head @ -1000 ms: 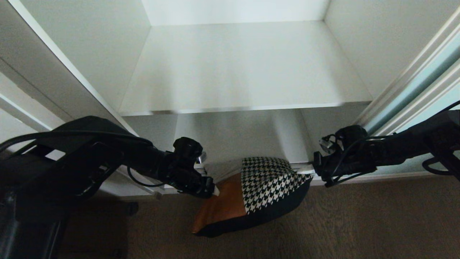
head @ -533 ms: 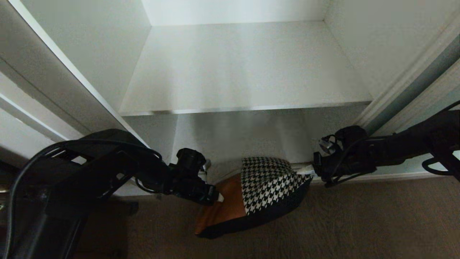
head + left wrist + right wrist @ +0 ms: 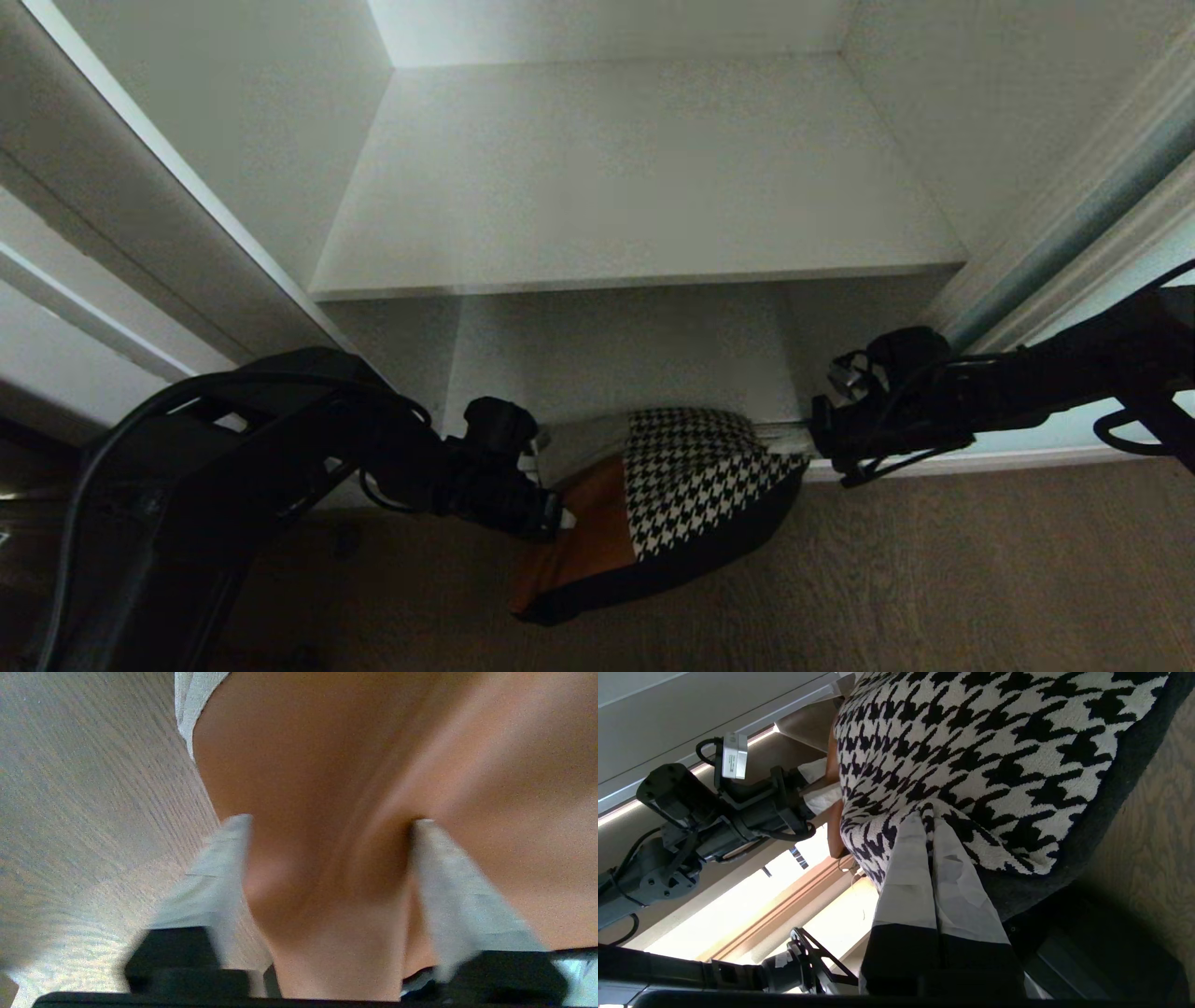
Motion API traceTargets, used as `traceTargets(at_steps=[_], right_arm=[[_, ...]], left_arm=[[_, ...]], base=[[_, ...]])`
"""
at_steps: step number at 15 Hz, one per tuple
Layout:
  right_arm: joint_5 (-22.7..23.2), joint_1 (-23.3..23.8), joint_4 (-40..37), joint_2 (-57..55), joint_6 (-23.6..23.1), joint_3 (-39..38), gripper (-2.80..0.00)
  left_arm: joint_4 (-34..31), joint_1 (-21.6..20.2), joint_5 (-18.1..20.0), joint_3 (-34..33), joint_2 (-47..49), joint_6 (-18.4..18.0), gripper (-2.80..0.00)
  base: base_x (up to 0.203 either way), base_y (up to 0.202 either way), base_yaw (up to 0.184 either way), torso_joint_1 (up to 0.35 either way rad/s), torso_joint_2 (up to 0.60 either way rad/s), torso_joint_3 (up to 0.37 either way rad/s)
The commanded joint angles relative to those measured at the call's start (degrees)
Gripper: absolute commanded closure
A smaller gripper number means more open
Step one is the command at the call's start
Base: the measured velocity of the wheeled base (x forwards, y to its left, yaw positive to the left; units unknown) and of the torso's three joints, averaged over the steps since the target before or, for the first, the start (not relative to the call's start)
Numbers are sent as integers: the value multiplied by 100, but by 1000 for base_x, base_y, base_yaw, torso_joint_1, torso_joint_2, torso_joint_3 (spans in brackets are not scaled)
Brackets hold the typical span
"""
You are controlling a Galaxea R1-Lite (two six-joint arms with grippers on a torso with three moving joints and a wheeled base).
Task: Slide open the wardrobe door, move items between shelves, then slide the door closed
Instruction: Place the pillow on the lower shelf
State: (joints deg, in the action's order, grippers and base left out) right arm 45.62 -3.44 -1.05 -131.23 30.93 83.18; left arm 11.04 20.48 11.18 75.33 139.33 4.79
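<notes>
- The head view looks forward and steeply down into the open wardrobe, over the white shelf to the wooden floor, both arms below it.
- The left wrist view sits just behind the left gripper, pressed close to the cushion's tan patch.
- The right wrist view sits behind the right gripper, close on the cushion's houndstooth, facing across to the left arm.
- All three views share the cushion.

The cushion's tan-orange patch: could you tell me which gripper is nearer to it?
Left. The left gripper straddles a fold of the tan-orange patch, fingers either side. The right gripper is shut on the houndstooth fabric at the cushion's opposite edge.
</notes>
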Motion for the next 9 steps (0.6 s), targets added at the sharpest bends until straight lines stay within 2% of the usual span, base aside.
traceTargets(at_steps=[1,7,9], right_arm=[[26,1,-1,-8,19,-3,0],[26,1,-1,80,1,-56,0],[26,1,-1,107,-6,-82,0]], left_arm=[[1,0,7,-18,7,22,0],[8,9,33,-53,-11,53,0],[15,9,33,-19,-8,221,0]], base=[[0,0,0,0,0,0],[0,0,0,0,0,0],[0,0,0,0,0,0]])
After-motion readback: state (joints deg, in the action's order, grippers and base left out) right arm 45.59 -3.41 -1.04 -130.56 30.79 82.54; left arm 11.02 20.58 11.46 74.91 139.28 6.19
